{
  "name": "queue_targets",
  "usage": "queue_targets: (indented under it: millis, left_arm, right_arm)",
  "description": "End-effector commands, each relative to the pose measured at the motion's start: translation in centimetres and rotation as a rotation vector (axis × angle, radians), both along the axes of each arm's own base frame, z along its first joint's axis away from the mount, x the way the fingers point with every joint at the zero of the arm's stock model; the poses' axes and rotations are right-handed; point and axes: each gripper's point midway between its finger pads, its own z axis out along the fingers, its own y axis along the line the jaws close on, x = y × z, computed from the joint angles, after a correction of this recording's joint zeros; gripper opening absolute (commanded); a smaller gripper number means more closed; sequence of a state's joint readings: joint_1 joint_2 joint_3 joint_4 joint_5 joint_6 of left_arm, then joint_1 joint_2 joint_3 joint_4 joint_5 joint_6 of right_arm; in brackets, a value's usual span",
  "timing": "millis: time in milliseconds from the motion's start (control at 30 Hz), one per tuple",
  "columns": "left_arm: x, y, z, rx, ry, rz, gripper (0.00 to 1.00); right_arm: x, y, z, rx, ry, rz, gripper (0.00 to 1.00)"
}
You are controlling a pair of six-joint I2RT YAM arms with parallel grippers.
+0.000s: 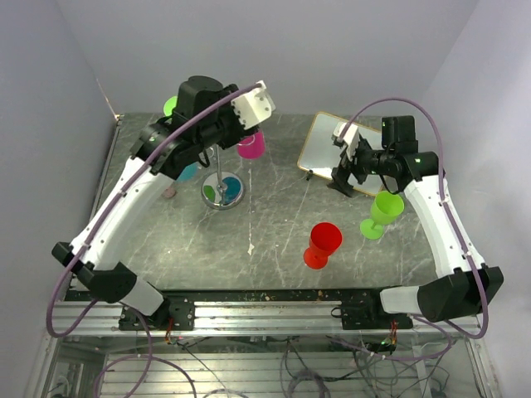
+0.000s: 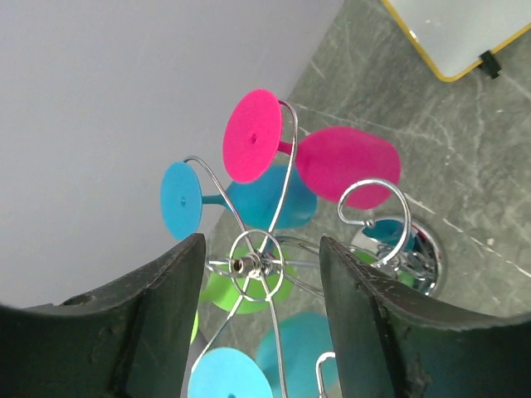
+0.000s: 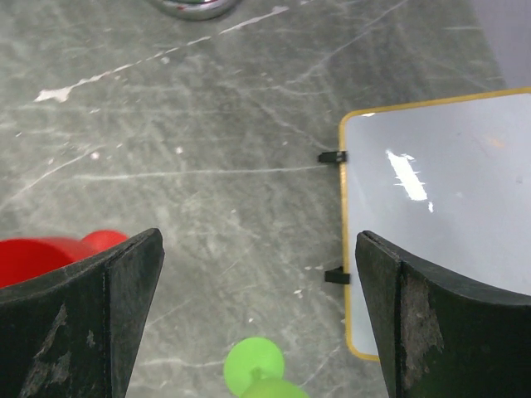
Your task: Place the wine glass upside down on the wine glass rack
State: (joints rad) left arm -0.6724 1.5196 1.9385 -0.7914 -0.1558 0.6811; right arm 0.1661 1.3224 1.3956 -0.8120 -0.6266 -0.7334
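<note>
The wine glass rack [image 2: 257, 264] is a silver wire stand with a round shiny base [image 1: 222, 191]. Pink [image 2: 347, 166], blue [image 2: 270, 199] and green [image 2: 245, 290] glasses hang on it upside down. My left gripper [image 2: 261, 323] is open and empty right above the rack's top hub; in the top view it [image 1: 226, 137] hovers over the rack. A red glass [image 1: 322, 245] and a light green glass [image 1: 380, 214] stand on the table. My right gripper [image 3: 257, 274] is open and empty above the white board's front edge.
A white board with a yellow rim [image 1: 328, 149] lies at the back right, beside my right gripper [image 1: 344, 178]. The red glass [image 3: 41, 257] sits to the left of the right fingers. Grey walls close the table's back and sides.
</note>
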Motion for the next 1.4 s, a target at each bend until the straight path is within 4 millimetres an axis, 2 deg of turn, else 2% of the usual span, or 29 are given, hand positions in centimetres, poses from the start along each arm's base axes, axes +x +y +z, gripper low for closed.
queue_targets:
  millis: [0,100,233,267,500,700,800,1067,1300,1367]
  left_arm:
    - [-2.9,0.7,1.7,-0.114,0.053,-0.076,0.69]
    - [-4.8,1.2,1.6,-0.167,0.105,-0.155,0.74]
    - [-7.1,1.8,1.4,-0.218,0.155,-0.248,0.99]
    - [-7.4,2.0,1.4,-0.227,0.160,-0.251,1.00]
    - [-8.4,4.0,-0.3,-0.250,0.189,-0.218,0.99]
    - [-9.3,5.6,-1.4,-0.244,0.189,-0.203,0.99]
    - [-9.7,6.7,-2.2,-0.238,0.189,-0.179,0.99]
    - [-11.5,8.1,-3.3,-0.263,0.203,-0.182,0.99]
    - [-11.1,8.4,-4.4,-0.256,0.219,-0.168,0.99]
    - [-10.7,8.4,-4.2,-0.285,0.226,-0.146,0.99]
  right_arm:
    - [-5.0,0.1,-0.8,-0.031,0.124,0.136,0.99]
    - [-7.4,0.0,-2.4,-0.047,0.223,0.189,0.99]
    - [-9.2,-0.4,-4.1,-0.064,0.314,0.203,0.97]
    - [-9.4,-0.5,-4.4,-0.069,0.331,0.201,0.96]
    - [-11.3,0.2,-7.0,-0.109,0.435,0.229,0.88]
    - [-10.9,0.9,-9.5,-0.236,0.420,0.180,0.81]
    - [-10.2,1.2,-10.2,-0.279,0.403,0.159,0.74]
    - [-9.7,1.7,-10.5,-0.335,0.386,0.165,0.54]
    - [-9.7,1.4,-10.3,-0.363,0.376,0.171,0.35]
    - [-9.7,1.3,-10.3,-0.365,0.373,0.176,0.26]
